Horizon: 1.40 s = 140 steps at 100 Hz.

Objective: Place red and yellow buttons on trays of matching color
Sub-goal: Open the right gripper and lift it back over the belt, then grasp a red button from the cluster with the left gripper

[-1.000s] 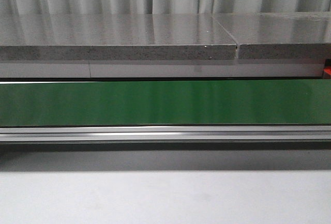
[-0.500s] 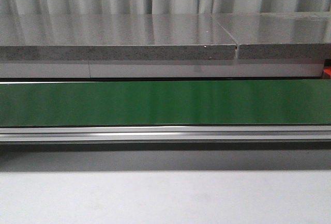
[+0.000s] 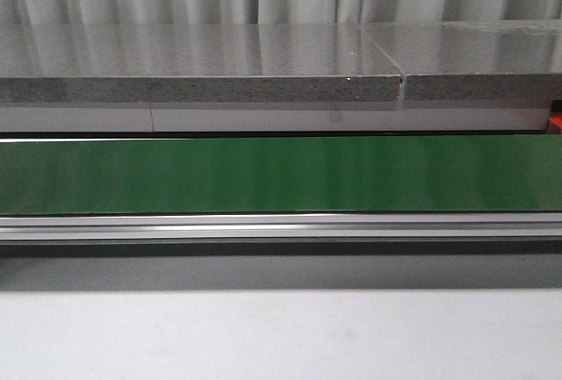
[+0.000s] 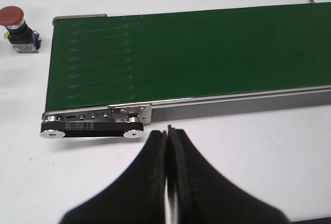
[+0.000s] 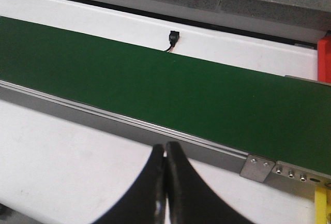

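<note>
Front view: only the green conveyor belt [image 3: 281, 174] running across, its aluminium rail [image 3: 281, 226] below it, a grey stone slab [image 3: 202, 60] behind and the white surface [image 3: 281, 336] in front; no buttons, no trays, no arms in sight, just a sliver of red [image 3: 556, 121] at the far right edge (too little of it to say what it is). Left wrist view: the left claw [image 4: 169, 131] hangs over the white surface just short of the belt's end roller, its fingers pressed together w/ nothing between them. A red button [image 4: 17, 22] on a black-and-yellow base stands on the surface just beside the belt's end, off the belt and well apart from the claw. Right wrist view: the right claw [image 5: 165, 149] also has its fingers together & empty, hovering near the belt's near rail; a small black connector [image 5: 172, 39] lies beyond the belt, a red edge [image 5: 324, 58] and a bit of yellow [image 5: 321, 203] show at the frame's border, poss. the trays, can't tell. Judgement: the task looks to be at its start, nothing picked or placed; no yellow button visible anywhere. Next move prob. calls for the left claw to spread its fingers, travel to the red button, then close round its cap or base.
</note>
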Available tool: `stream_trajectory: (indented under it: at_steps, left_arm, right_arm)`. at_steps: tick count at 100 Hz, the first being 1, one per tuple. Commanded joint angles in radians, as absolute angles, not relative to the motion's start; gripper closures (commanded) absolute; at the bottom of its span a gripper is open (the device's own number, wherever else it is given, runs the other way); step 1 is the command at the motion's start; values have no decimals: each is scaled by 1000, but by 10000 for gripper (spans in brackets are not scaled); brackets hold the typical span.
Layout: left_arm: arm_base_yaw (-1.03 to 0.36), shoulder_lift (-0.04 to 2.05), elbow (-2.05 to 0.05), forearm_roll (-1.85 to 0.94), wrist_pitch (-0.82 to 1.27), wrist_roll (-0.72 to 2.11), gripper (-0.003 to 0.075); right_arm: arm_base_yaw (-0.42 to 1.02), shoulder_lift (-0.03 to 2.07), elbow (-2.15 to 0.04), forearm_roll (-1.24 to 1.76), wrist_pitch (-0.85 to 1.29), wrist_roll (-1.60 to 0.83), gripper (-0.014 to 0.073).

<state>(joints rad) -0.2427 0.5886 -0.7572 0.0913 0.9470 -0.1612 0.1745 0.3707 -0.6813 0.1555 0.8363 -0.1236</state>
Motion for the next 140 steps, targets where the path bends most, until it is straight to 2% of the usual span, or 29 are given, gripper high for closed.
stream_trajectory:
  at_steps: [1, 13, 35, 44, 94, 115, 140]
  left_arm:
    - [-250, 668, -818, 106, 864, -200, 730]
    - [-250, 740, -842, 117, 822, -200, 639]
    - [-189, 865, -887, 114, 793, -229, 307]
    - [-125, 919, -906, 112, 793, -229, 239]
    - [425, 1351, -1071, -178, 908, -92, 237]
    - [541, 1541, -1142, -178, 985, -92, 237]
    - [586, 1691, -1237, -136, 973, -94, 237]
  right_arm:
    - [176, 376, -704, 162, 770, -133, 700]
    - [176, 376, -704, 162, 770, -133, 700]
    - [176, 376, -704, 162, 770, -133, 700]
    - [176, 376, -704, 162, 770, -133, 700]
    - [176, 376, -704, 162, 770, -133, 700]
    - [176, 376, -704, 162, 770, -133, 700]
    - [176, 376, -704, 162, 770, -133, 700]
